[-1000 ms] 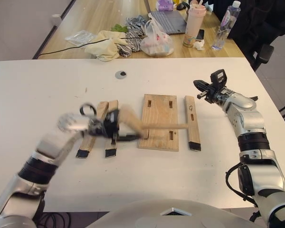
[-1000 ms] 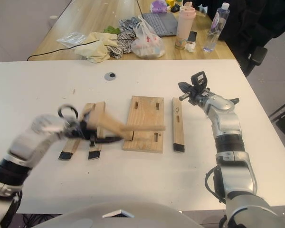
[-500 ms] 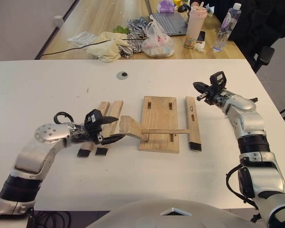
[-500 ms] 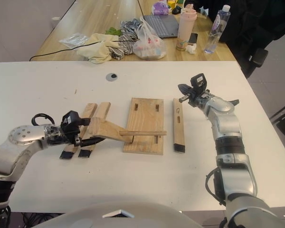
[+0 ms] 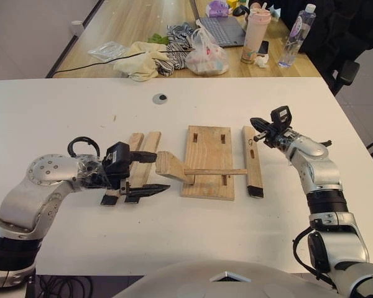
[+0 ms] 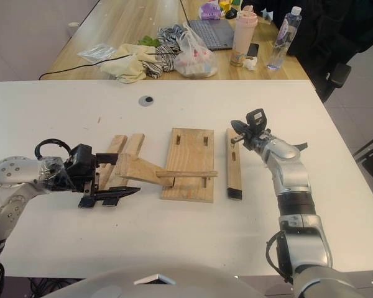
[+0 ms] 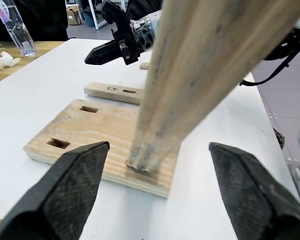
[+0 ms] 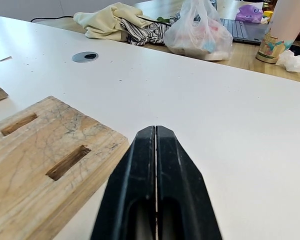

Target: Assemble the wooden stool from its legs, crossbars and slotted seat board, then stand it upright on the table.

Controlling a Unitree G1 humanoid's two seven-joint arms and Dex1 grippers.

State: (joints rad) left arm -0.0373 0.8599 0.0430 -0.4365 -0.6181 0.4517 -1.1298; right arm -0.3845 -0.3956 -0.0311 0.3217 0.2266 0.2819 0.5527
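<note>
On the table (image 5: 50,105), left pincer (image 5: 160,171) has spread, releasing the leg (image 5: 174,167); right pincer (image 5: 255,122) pressed together.

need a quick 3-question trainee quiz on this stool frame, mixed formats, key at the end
1. True or false: the right end effector is shut and holds nothing.
2. Multiple choice: the single leg with the dark tip lies A) on top of the seat board, B) beside the seat board, on the robot's right of it, C) clamped in the right end effector.
3. Short answer: how many legs lie side by side on the robot's left of the seat board?
Key: 1 true; 2 B; 3 two.
</note>
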